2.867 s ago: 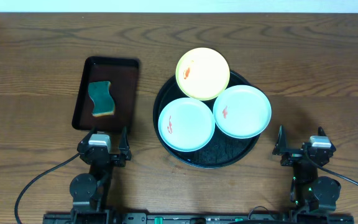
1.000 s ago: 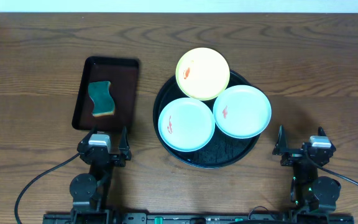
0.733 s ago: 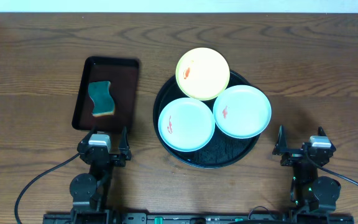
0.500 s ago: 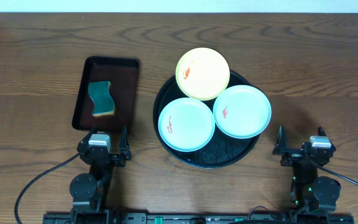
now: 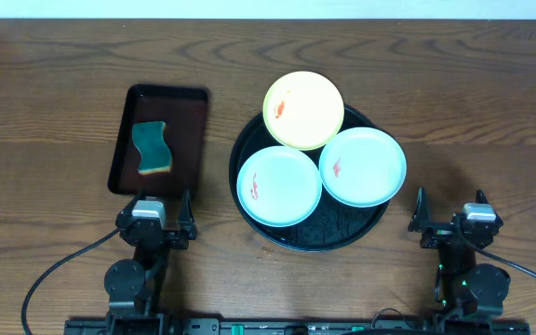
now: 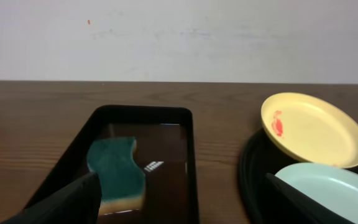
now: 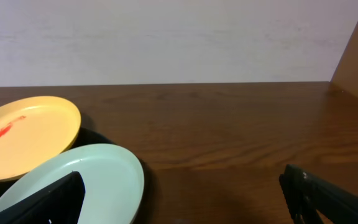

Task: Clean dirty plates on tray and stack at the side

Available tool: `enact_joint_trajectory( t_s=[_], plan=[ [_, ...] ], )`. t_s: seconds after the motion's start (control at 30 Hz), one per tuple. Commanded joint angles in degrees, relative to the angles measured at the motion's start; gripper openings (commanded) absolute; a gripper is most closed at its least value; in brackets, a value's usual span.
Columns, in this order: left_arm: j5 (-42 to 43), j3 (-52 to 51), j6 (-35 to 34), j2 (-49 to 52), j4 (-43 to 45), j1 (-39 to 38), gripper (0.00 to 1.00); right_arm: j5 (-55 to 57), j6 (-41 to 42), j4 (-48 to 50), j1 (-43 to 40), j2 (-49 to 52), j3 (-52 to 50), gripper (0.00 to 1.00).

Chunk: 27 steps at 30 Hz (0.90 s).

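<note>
Wrist views: yellow plate [image 6: 316, 129] both, sponge [image 6: 114, 165] left only.

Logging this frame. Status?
Left gripper, right gripper open, empty. Yellow plate, left mint plate, right mint plate smeared, on black tray. Sponge in brown tray, nothing blocking.

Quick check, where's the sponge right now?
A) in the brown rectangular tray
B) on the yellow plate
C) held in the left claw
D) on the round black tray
A: the sponge lies flat in the brown rectangular tray, beside the round black tray and not on it.
</note>
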Motion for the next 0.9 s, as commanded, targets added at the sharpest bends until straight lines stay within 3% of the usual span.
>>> enact_joint_trajectory(
  t_s=[0.0, 0.1, 0.27, 0.3, 0.57, 0.87],
  plan=[
    [1.66, -0.94, -5.27, -0.28, -1.97, -0.28, 0.81, -0.02, -0.04, -0.22, -0.61, -0.2, -0.09, 0.99],
    [1.81, -0.94, -10.03, -0.28, -1.86, -0.28, 0.81, -0.02, -0.04, -0.22, -0.59, -0.2, -0.09, 0.99],
    [4.07, -0.94, -30.38, -0.28, -1.6, -0.28, 0.81, -0.02, -0.02, -0.24, -0.61, -0.2, -0.09, 0.99],
    [4.07, -0.94, -31.71, -0.28, -1.6, -0.28, 0.82, -0.02, -0.02, -0.22, -0.61, -0.2, -0.09, 0.99],
    [3.96, -0.94, -31.78, -0.2, -1.62, -0.28, 0.81, 0.0, -0.04, -0.22, -0.59, -0.2, -0.09, 0.99],
    [3.52, -0.94, -26.62, 3.91, -1.6, -0.26, 0.81, -0.02, -0.04, -0.22, -0.59, -0.2, -0.09, 0.99]
  ],
)
